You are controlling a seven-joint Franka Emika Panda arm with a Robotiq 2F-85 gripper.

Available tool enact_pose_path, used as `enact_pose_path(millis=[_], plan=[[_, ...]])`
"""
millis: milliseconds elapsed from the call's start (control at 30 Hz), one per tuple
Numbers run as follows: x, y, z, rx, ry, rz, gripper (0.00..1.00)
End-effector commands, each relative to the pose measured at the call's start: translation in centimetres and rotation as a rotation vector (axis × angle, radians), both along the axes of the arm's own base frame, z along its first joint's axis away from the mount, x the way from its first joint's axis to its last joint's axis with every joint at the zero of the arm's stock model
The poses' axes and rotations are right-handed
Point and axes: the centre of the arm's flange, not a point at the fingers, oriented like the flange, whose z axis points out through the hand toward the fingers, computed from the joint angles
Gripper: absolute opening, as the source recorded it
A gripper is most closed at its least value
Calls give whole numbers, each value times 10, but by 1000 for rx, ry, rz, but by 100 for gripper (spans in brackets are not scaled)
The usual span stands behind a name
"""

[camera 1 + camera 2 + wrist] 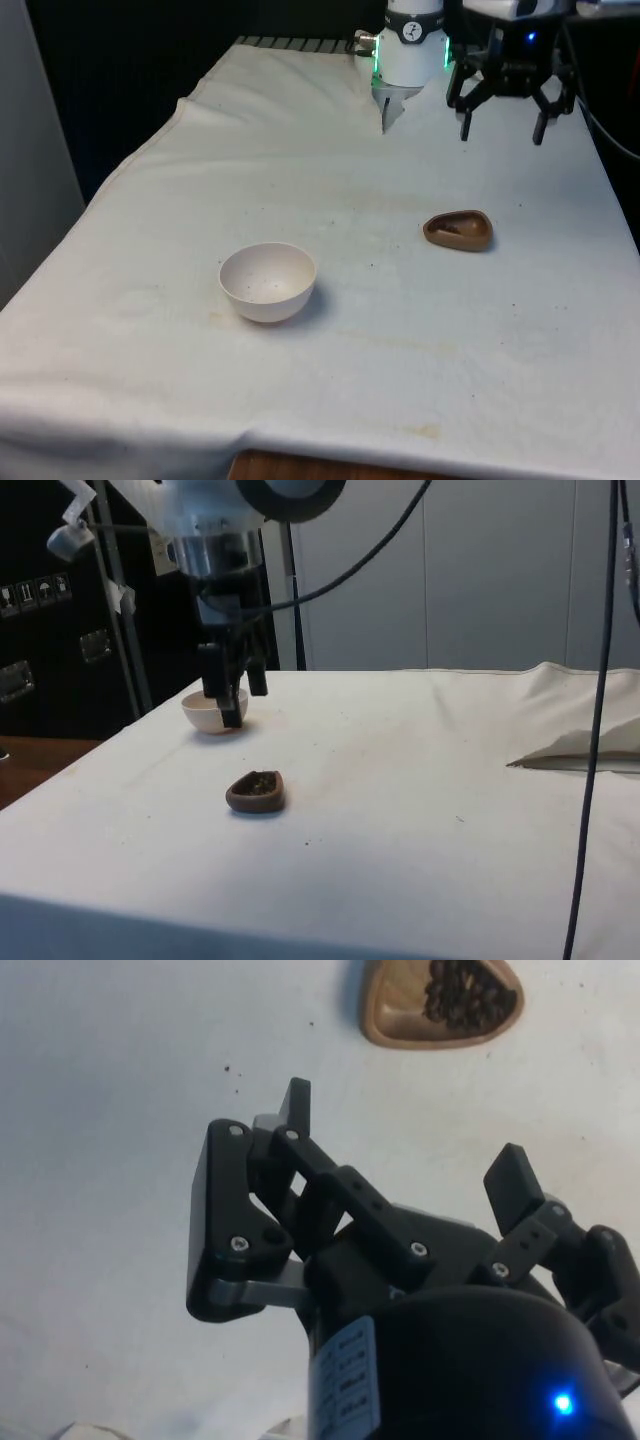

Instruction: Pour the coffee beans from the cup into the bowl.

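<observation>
Standing nearest, the white bowl (267, 281) sits on the counter (400, 330), well apart from the claw (502, 128). Between them lies the brown cup (459, 230), holding coffee beans (468, 992). Beyond it the claw hangs above the cloth, fingers apart, empty.

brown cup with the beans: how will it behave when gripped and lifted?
The brown cup looks rigid and probably light. It is low and shallow, so it seems unlikely to tip. Its coffee beans lie loose at one end and would likely spill if tilted early.
</observation>
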Motion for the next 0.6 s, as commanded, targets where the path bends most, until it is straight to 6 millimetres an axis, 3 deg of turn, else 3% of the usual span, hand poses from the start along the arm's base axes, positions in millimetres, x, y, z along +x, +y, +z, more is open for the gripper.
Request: enact_pose_path(millis=[0,567], plan=[[1,0,-6,-3,-9,-3,100],[3,0,-62,36,-20,-2,100]])
